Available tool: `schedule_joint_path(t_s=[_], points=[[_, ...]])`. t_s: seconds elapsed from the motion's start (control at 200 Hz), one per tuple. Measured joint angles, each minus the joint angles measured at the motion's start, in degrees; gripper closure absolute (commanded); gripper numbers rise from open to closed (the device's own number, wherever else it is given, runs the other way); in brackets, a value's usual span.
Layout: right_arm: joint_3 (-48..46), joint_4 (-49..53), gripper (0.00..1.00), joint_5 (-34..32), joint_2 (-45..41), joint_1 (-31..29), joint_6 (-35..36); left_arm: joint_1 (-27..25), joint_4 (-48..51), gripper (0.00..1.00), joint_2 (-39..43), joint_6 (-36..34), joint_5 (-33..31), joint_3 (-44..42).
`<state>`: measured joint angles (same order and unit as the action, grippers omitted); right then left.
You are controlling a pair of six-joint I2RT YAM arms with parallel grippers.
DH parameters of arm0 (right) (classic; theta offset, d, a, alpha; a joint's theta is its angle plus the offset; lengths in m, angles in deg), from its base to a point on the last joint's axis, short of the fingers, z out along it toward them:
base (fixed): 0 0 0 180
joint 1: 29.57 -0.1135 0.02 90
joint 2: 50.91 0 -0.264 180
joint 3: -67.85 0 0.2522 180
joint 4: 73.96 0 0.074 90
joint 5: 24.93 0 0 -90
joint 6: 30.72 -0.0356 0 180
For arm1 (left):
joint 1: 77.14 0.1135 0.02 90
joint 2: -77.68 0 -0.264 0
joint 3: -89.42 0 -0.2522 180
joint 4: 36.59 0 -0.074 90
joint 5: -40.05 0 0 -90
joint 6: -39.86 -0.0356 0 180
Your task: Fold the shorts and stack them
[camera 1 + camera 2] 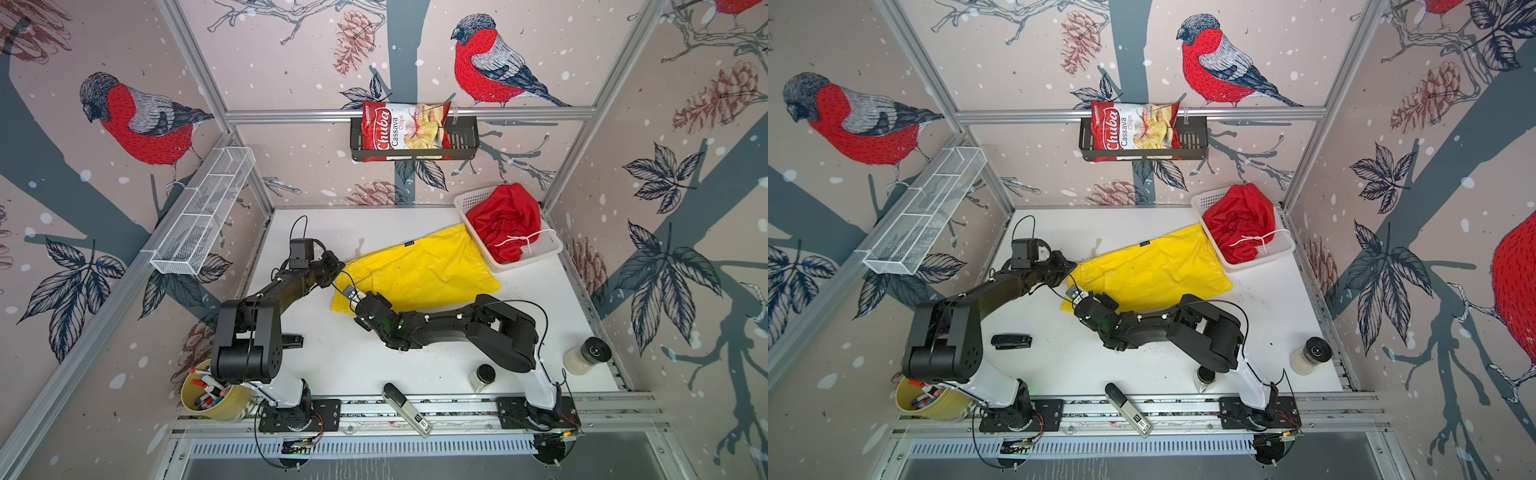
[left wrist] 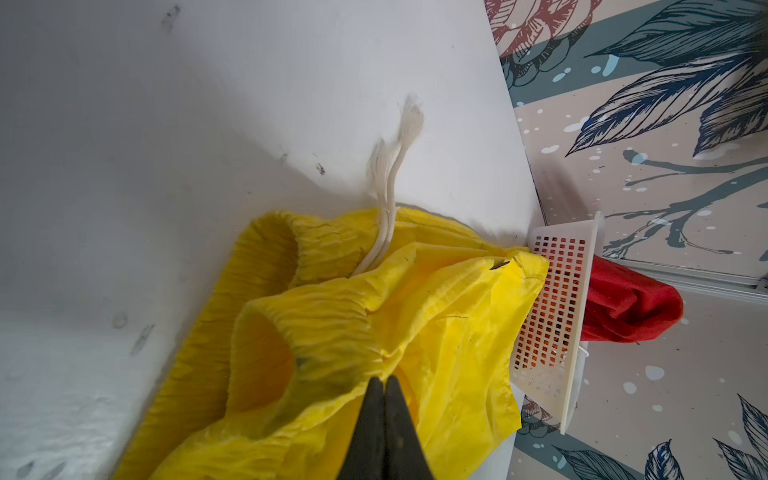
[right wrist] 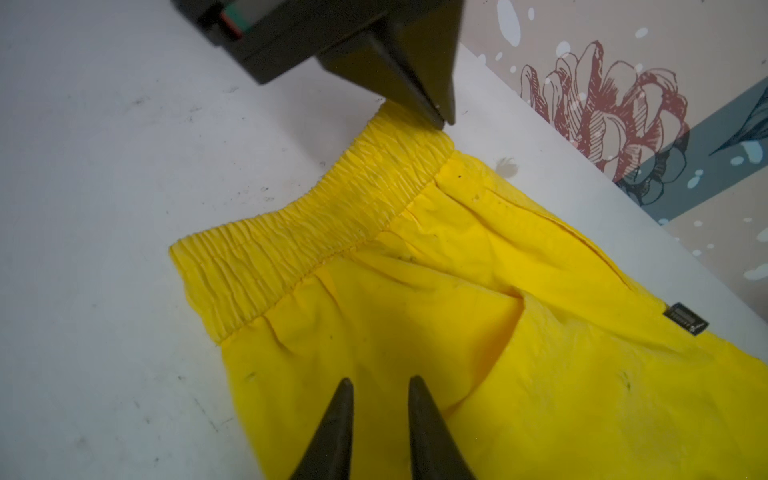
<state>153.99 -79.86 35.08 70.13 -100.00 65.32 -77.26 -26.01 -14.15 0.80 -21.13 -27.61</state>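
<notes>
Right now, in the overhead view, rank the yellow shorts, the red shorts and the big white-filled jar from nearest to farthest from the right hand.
1. yellow shorts: right under the right hand, mid-table.
2. red shorts: in the white basket, back right corner.
3. big jar: front right table edge.

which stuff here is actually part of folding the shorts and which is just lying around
Part of the job: yellow shorts, pinched by the left gripper; red shorts, heaped in the white basket.

Just lying about: chips bag, black stapler, cup of markers, big jar, small jar, wire shelf.
</notes>
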Motion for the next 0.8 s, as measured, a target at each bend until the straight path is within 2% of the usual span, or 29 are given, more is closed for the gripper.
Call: schedule_joint_path(t_s=[0.255,0.315,0.415,0.605,0.65,0.725,0.8], points=[[1.4,0.0,0.55,0.4,0.2,-0.3,0.0,0.3,-6.7,1.0,-12.6,-0.3,0.2,1.0],[1.4,0.0,0.48,0.8,0.2,-0.5,0.0,0.5,-9.9,1.0,-15.1,-0.4,2.2,1.9],[1.3,0.0,0.27,1.8,0.1,-0.8,0.1,0.5,-14.1,1.0,-17.3,-0.3,3.6,2.2],[2.3,0.4,0.1,3.5,0.4,-1.9,1.9,1.6,-14.4,1.0,-16.4,-0.2,5.8,1.7],[3.3,0.3,0.06,4.0,0.9,-2.3,3.1,2.4,-12.8,0.93,-15.1,0.0,6.6,1.3],[5.5,0.3,0.01,5.1,2.4,-2.4,4.6,4.6,-9.1,0.71,-11.0,0.0,7.2,0.9],[8.2,0.5,0.0,6.0,4.7,-2.1,6.1,6.7,-6.1,0.57,-6.1,-0.4,6.9,1.0]])
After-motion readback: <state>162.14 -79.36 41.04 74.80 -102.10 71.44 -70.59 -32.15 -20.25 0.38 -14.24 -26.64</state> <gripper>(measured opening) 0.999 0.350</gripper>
